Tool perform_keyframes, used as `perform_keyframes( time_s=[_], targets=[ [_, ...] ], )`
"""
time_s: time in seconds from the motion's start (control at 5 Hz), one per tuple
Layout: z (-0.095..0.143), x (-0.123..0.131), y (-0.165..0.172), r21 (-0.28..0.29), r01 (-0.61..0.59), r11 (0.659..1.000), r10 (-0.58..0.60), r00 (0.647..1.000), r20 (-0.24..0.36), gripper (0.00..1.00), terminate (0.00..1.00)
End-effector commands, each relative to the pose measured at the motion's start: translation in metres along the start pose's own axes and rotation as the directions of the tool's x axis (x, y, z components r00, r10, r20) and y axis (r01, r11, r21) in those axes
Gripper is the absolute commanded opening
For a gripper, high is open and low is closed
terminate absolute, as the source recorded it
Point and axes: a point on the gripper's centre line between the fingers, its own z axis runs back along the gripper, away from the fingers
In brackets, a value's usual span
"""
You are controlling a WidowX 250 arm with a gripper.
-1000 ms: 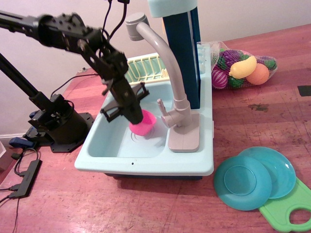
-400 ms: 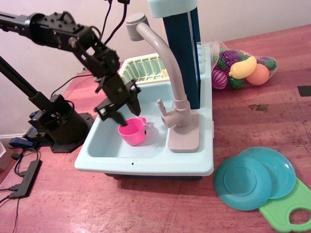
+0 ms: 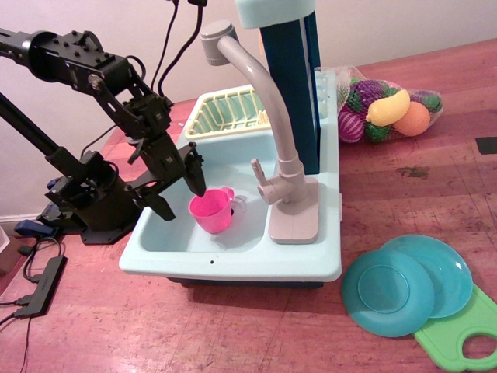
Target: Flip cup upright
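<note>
— Pink plastic, mouth up: the cup stands upright in the basin of the pale-blue toy sink, its small side handle pointing right toward the grey faucet. What has changed?

— A second ago the black gripper was down on the cup, which already stood upright. Since then the arm has drawn back to the left, and the cup has stayed where it was.

— And the jaws?

— Spread apart, empty, hanging over the sink's left wall just beside the cup, not touching it.

— Surfaces?

— Cup tapers to its base, smooth and glossy. Two round teal plates overlap on the reddish wooden table, resting partly on a green cutting board. A mesh bag of toy fruit sits behind.
</note>
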Motion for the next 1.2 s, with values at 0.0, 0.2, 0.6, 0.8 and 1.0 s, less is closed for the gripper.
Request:
perform_keyframes(
  time_s=[0.0, 0.2, 0.6, 0.8, 1.0],
  targets=[
    [0.0166, 0.0064, 0.0039, 0.016, 0.012, 1.000, -0.013, 0.998, 0.056, 1.00, 0.00],
    [0.0166, 0.0064, 0.0039, 0.016, 0.012, 1.000, -0.013, 0.998, 0.056, 1.00, 0.00],
    [0.0166, 0.0064, 0.0039, 0.016, 0.012, 1.000, -0.013, 0.998, 0.056, 1.00, 0.00],
    [0.0166, 0.0064, 0.0039, 0.016, 0.012, 1.000, -0.013, 0.998, 0.056, 1.00, 0.00],
    [0.0166, 0.0064, 0.0039, 0.016, 0.012, 1.000, -0.013, 0.998, 0.056, 1.00, 1.00]
  ],
)
